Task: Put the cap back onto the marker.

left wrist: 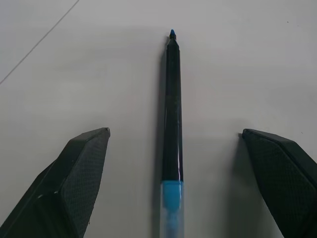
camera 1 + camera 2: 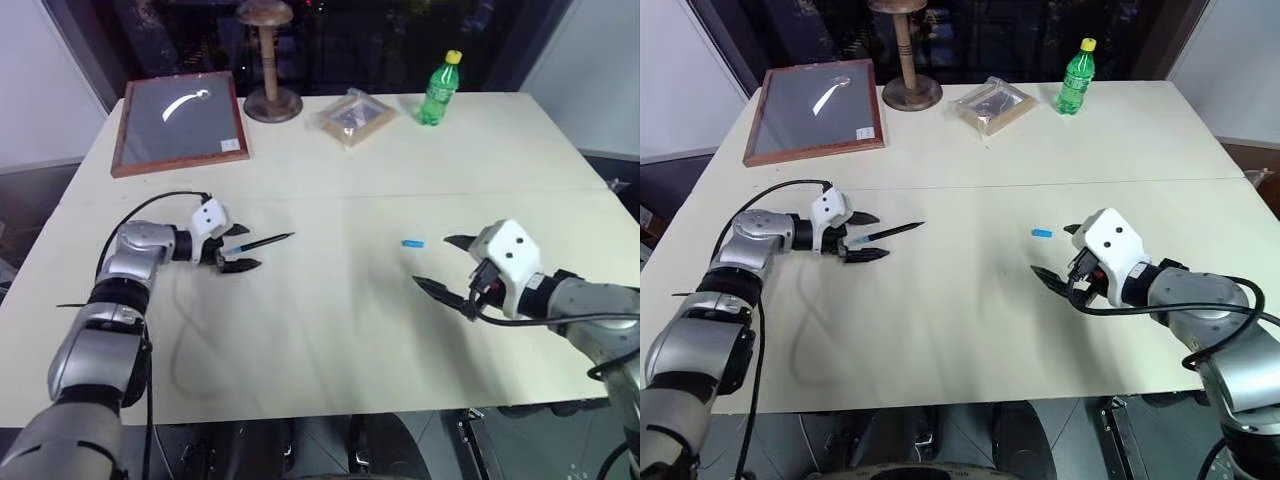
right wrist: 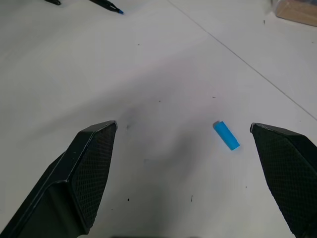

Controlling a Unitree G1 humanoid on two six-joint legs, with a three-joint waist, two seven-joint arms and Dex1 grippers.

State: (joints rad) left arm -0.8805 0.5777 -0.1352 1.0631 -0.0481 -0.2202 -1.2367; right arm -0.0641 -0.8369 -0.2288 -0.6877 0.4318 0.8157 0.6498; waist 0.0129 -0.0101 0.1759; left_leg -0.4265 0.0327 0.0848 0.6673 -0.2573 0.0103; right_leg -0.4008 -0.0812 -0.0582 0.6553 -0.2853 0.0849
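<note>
Marker [image 2: 258,241] lies flat on the table [image 2: 330,330], left of center in the left eye view, its light blue end between the spread fingers of the left gripper [image 2: 237,248], nothing gripped. Cap [image 2: 413,242] sits right of center, just beside the right gripper [image 2: 445,264], also wide open and empty. Left wrist view: marker runs up the middle, touching neither finger. Right wrist view: cap sits lower right, near one finger [image 3: 290,173], apart from it.
</note>
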